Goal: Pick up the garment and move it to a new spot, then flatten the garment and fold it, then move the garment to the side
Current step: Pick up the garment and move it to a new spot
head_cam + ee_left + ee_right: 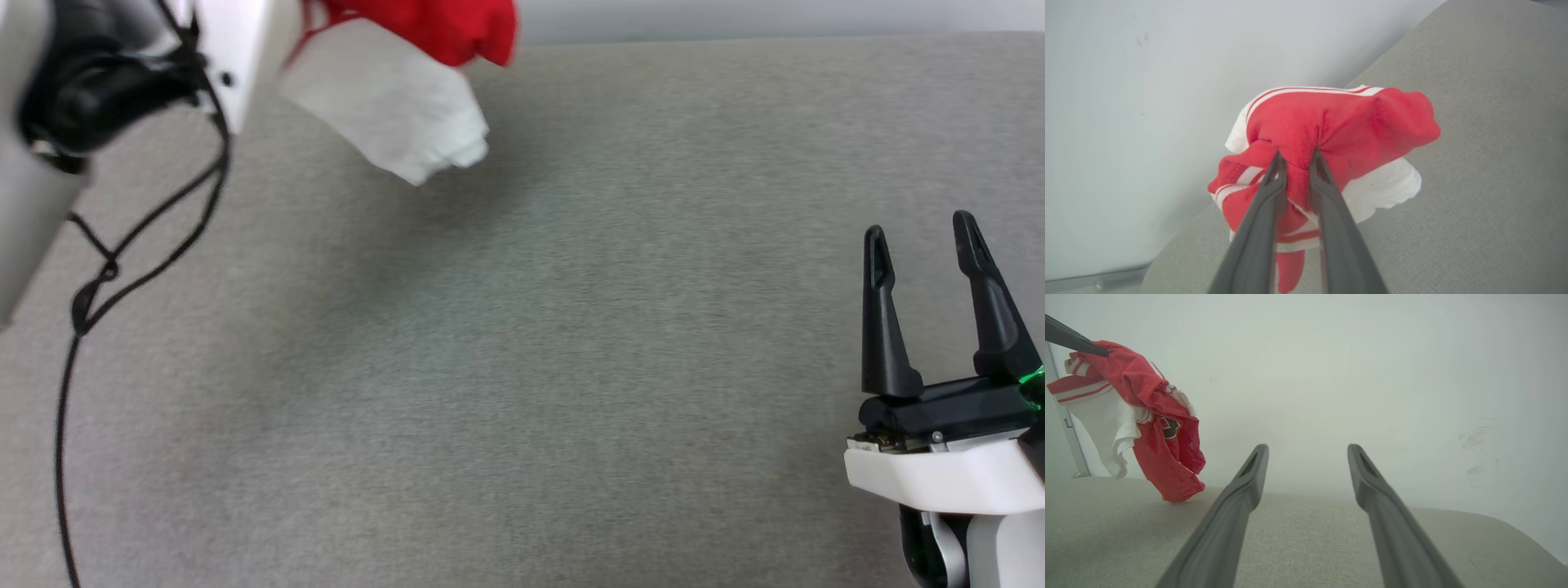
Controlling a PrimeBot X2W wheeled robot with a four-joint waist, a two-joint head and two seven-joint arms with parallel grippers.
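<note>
Left jaws pinching small fold of red jersey T-shirt with white sleeves, striped trim (1347,122). Shirt hangs bunched, lowest hem about at grey cloth-covered counter (522,367), near its far edge. Right jaws spread, empty, well apart. Risks: thin fold slips out; shirt lands crumpled or off edge; loose black cable (106,269) snags cloth.

Bright, even light with faint shadows; the garment (392,106) is blurred in the head view
</note>
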